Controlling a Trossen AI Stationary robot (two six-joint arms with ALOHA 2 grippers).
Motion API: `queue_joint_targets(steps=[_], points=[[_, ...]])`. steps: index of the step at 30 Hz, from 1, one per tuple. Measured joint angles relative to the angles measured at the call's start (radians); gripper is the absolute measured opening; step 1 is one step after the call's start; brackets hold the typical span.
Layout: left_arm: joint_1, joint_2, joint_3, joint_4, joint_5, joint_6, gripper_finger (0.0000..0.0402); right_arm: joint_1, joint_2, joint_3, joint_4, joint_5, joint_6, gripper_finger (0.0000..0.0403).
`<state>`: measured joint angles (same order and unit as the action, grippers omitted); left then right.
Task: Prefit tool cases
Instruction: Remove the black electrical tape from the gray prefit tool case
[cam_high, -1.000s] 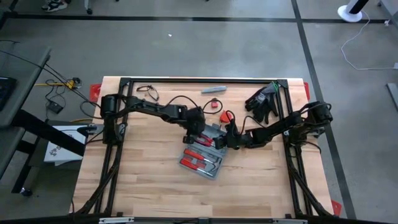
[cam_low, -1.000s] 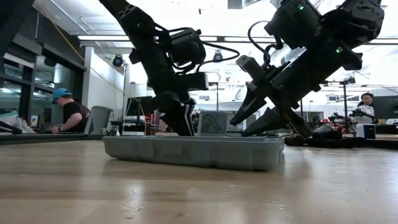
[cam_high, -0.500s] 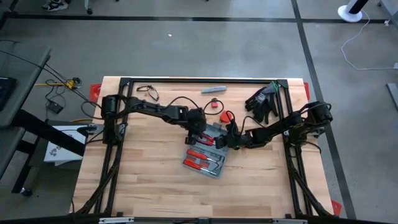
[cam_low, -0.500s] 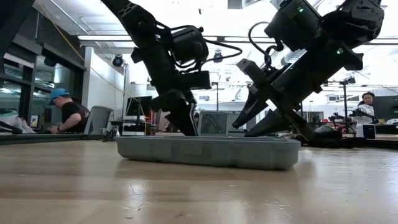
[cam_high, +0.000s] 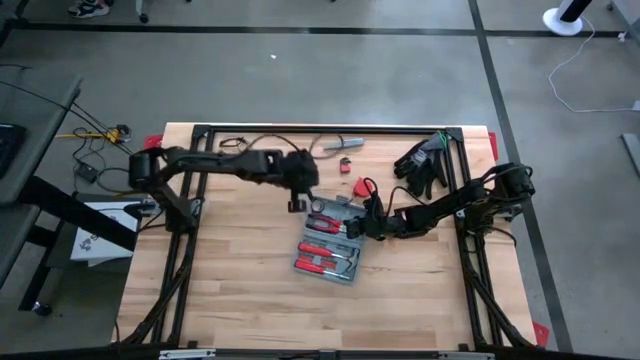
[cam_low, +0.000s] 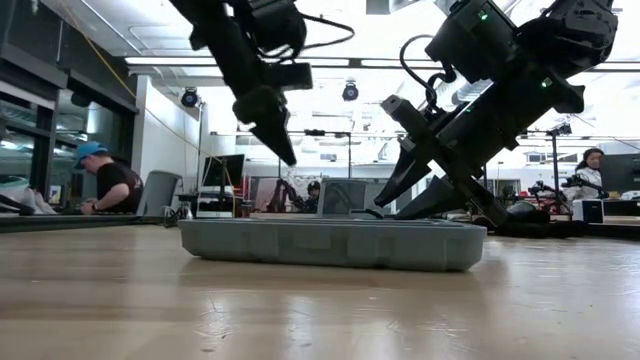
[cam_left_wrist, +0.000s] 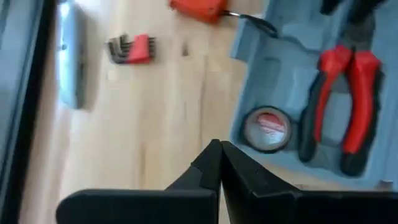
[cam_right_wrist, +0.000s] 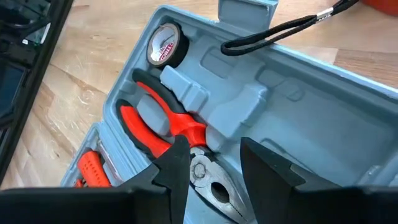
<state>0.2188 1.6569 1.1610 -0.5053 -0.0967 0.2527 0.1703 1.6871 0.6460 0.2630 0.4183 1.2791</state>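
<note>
The grey-blue tool case lies open and flat in the middle of the table, also seen edge-on in the low view. In its recesses are red-handled pliers and a tape roll. My left gripper is shut and hangs in the air above the case's far left corner; its own view shows the fingertips over bare wood beside the case. My right gripper is open at the case's right side, its fingers standing over the pliers' head. My right gripper's open fingers slant down from the table's right, with the pliers' head between them. I cannot tell whether they touch the pliers or the case.
On the far part of the table lie a red hex-key set, a slim grey bar, a red tool with a black cord and black gloves. A black frame runs along the table's edges. People sit in the room beyond.
My left gripper has risen out of the case's far end and drawn back up and toward the table's far left. The case has slid a little toward the table's right. My right gripper has kept still.
</note>
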Motion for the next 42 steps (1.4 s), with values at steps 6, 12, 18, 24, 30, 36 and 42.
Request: queue_joint_targets(steps=[6, 12, 18, 24, 30, 36, 42], points=[[0.053, 0.014, -0.045, 0.033, 0.259, 0.036, 0.0000, 0.000, 0.000, 0.000, -0.005, 0.000, -0.003, 0.0133], [0.016, 0.088, -0.078, 0.103, 0.294, 0.116, 0.0018, 0.000, 0.000, 0.000, -0.013, 0.000, -0.001, 0.0133], [-0.046, 0.138, -0.078, 0.142, 0.249, 0.206, 0.0071, 0.000, 0.000, 0.000, -0.016, 0.001, 0.000, 0.0133], [-0.079, 0.170, -0.075, 0.175, 0.100, 0.224, 0.0122, 0.000, 0.000, 0.000, -0.019, 0.002, 0.002, 0.0133], [-0.081, 0.197, -0.074, 0.190, 0.112, 0.212, 0.0135, 0.000, 0.000, 0.000, -0.026, 0.003, 0.000, 0.0133], [-0.082, 0.242, -0.069, 0.199, 0.115, 0.201, 0.0124, 0.000, 0.000, 0.001, -0.037, 0.003, -0.001, 0.0133], [-0.096, 0.290, -0.066, 0.200, 0.092, 0.179, 0.0093, 0.000, 0.000, 0.001, -0.045, 0.003, -0.003, 0.0133]])
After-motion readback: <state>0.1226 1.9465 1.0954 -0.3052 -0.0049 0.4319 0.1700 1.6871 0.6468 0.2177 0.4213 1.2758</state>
